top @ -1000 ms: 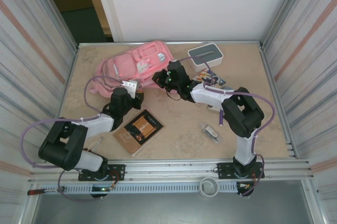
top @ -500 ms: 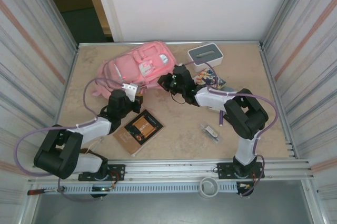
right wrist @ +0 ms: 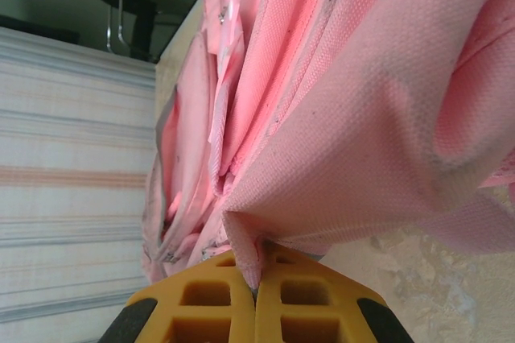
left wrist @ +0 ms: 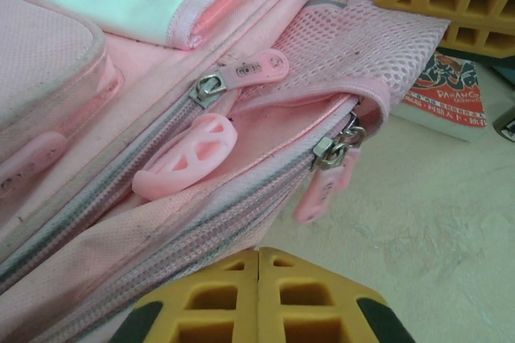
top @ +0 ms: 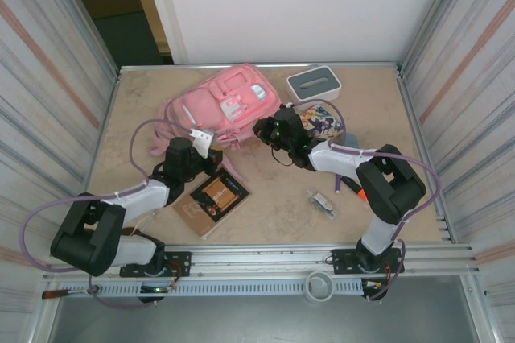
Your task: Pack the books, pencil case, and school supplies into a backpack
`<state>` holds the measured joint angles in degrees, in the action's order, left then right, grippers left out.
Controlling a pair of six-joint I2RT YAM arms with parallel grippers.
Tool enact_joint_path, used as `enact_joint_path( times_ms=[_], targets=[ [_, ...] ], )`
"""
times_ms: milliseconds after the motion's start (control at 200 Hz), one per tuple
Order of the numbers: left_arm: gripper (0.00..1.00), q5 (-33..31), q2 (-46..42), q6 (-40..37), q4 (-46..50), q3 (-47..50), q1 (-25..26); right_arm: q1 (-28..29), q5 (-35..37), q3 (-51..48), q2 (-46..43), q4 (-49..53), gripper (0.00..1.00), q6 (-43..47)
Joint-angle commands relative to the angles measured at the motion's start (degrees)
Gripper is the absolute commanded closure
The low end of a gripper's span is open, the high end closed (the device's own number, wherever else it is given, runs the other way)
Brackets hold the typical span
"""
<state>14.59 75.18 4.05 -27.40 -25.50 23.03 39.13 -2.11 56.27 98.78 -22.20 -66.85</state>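
Note:
The pink backpack (top: 223, 101) lies at the back of the table, front pockets up. My right gripper (top: 272, 129) is shut on a fold of its fabric (right wrist: 346, 117) at its right edge, the fold pinched between the yellow fingertips (right wrist: 256, 278). My left gripper (top: 206, 158) is shut at the backpack's near edge, its tips (left wrist: 257, 253) meeting right on the hem below two zip pulls (left wrist: 241, 73). The brown book (top: 212, 200) lies flat by the left arm. The cartoon book (top: 323, 126) lies right of the backpack. A clear packet (top: 324, 201) and an orange-tipped marker (top: 359, 193) rest near the right arm.
A white box with a grey slotted top (top: 314, 83) stands at the back, right of the backpack. A pink strap (top: 230, 171) trails toward the brown book. Corrugated walls close in both sides. A white cup (top: 320, 286) sits on the front rail.
The left gripper has closed at the backpack's near edge. The right gripper has drawn its fold right and nearer, and the backpack has shifted right with it, the arm uncovering more of the cartoon book.

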Motion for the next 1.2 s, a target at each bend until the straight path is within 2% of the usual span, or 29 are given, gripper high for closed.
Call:
enact_joint_path(
  times_ms=[0, 105, 230, 351, 506, 626, 802, 1197],
  targets=[
    [0.92, 0.15, -1.57, -0.68, 1.16, -0.71, 0.85, 1.04, 0.05, 3.41, -1.82, -2.67, 1.00, 0.84],
    [0.81, -0.70, -3.89, 0.23, 2.23, 0.75, 1.78, 1.55, -0.13, 5.32, -1.65, -2.12, 1.00, 1.19],
    [0.72, -2.05, -6.19, 1.52, 2.70, 2.45, 4.65, 1.98, -0.55, 7.06, -1.00, -1.91, 1.00, 1.47],
    [0.63, -8.72, -6.74, 1.49, 2.05, 3.51, 8.68, 2.24, -0.57, 7.85, -0.62, -1.98, 1.00, 1.30],
    [0.61, -17.07, -3.58, 1.85, 1.64, 1.65, 10.17, 2.85, -0.86, 8.95, -0.25, -1.85, 1.00, 1.10],
    [0.61, -20.98, -0.33, 1.50, -0.45, 0.34, 10.28, 3.15, -0.78, 9.56, 0.09, -1.28, 1.00, 1.24],
    [0.60, -23.82, 2.66, 0.34, -1.62, -3.02, 10.28, 3.14, -0.81, 9.34, 0.62, -1.51, 1.00, 1.05],
    [0.64, -27.88, 2.39, 2.20, -1.47, -6.41, 10.28, 3.09, -0.76, 8.70, 1.63, -1.89, 1.00, 0.93]
  ],
)
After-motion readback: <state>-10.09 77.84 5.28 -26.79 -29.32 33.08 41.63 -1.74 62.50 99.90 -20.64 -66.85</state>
